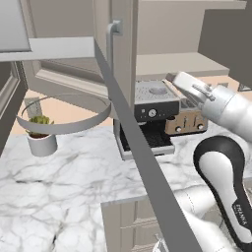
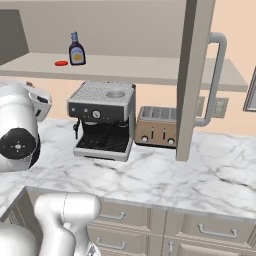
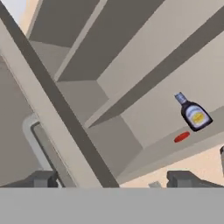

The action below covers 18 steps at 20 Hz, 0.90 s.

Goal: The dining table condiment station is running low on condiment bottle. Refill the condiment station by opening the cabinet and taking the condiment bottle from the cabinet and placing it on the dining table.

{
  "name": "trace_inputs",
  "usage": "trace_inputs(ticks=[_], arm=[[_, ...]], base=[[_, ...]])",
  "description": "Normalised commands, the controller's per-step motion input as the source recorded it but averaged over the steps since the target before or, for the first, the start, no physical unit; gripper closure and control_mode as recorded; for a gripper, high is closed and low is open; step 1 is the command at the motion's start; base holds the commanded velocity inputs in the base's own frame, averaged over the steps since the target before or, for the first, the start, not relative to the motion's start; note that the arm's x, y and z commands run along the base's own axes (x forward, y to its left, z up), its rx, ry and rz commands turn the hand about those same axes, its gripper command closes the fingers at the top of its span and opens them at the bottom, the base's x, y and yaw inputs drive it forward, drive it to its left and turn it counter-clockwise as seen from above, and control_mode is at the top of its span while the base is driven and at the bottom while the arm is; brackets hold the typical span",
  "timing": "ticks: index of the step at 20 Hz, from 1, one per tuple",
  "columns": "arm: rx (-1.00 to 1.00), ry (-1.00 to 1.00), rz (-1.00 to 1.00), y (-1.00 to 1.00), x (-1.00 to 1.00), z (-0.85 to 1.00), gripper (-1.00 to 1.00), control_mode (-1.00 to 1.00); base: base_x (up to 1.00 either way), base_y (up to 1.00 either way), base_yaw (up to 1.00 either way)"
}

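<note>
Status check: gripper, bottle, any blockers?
Gripper open, empty. Condiment bottle upright on open cabinet shelf, red disc beside it. Open cabinet door edge near the reach path.

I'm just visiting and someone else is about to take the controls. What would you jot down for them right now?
Gripper: open, holding nothing, facing into the cabinet.
Beige wall cabinet: doors swung open; one door with its silver bar handle stands edge-on.
Small dark sauce bottle with bluish neck and yellow-white label: upright on the cabinet's bottom shelf, beside a small red disc.
Done: cabinet opened.
Left: reach in, grasp the bottle, carry it to the dining table.
</note>
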Motion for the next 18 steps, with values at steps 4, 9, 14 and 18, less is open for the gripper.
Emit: trace_inputs(ticks=[4, 9, 14, 18], arm=[[0.13, 0.28, 0.22, 0.00, 0.77, -0.28, -1.00, -1.00], [0.08, 0.32, 0.20, 0.28, 0.84, -0.33, -1.00, -1.00], [0.02, 0.33, 0.22, 0.72, 0.73, -0.30, -1.00, -1.00], [0.00, 0.25, 0.28, 0.94, 0.35, -0.16, -1.00, -1.00]], base=[[0.00, 0.00, 0.00], [0.00, 0.00, 0.00], [0.00, 0.00, 0.00], [0.00, 0.00, 0.00]])
